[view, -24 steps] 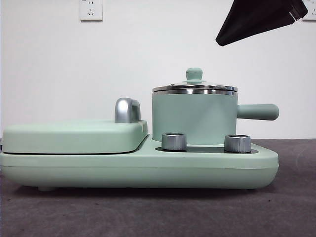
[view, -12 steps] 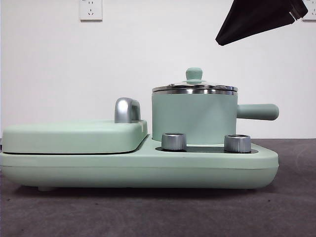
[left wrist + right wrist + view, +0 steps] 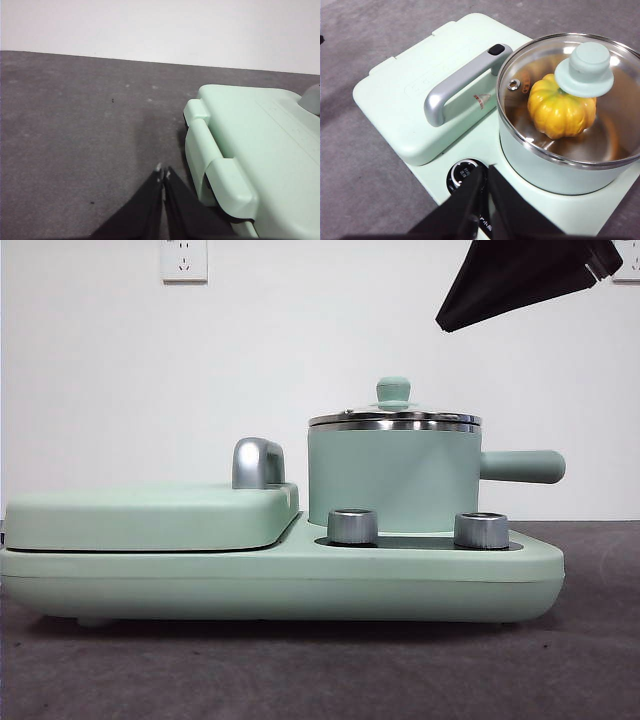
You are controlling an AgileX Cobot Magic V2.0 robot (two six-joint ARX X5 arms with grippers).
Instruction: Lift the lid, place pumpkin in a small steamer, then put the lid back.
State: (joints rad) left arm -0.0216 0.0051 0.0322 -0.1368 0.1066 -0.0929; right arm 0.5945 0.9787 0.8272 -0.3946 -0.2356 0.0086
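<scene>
The small steamer (image 3: pixel 390 478) (image 3: pixel 555 172) stands on the right half of the mint-green appliance, its straight handle (image 3: pixel 522 466) pointing right. The glass lid (image 3: pixel 394 418) (image 3: pixel 615 115) rests on its rim, mint knob (image 3: pixel 584 69) on top. Through the glass, the right wrist view shows the yellow-orange pumpkin (image 3: pixel 557 112) sitting inside the pot. My right gripper (image 3: pixel 486 172) is shut and holds nothing, hanging above and in front of the pot; it shows as a black tip (image 3: pixel 520 280) at the top right. My left gripper (image 3: pixel 163 173) is shut, low over the grey table beside the appliance's left end.
A flat mint-green griddle cover (image 3: pixel 150 515) (image 3: pixel 420 80) with a chrome handle (image 3: pixel 256 462) (image 3: pixel 460 82) fills the appliance's left half. Two steel dials (image 3: pixel 352 527) (image 3: pixel 481 531) sit in front of the pot. Grey table (image 3: pixel 300 670) surrounds the appliance; a white wall stands behind.
</scene>
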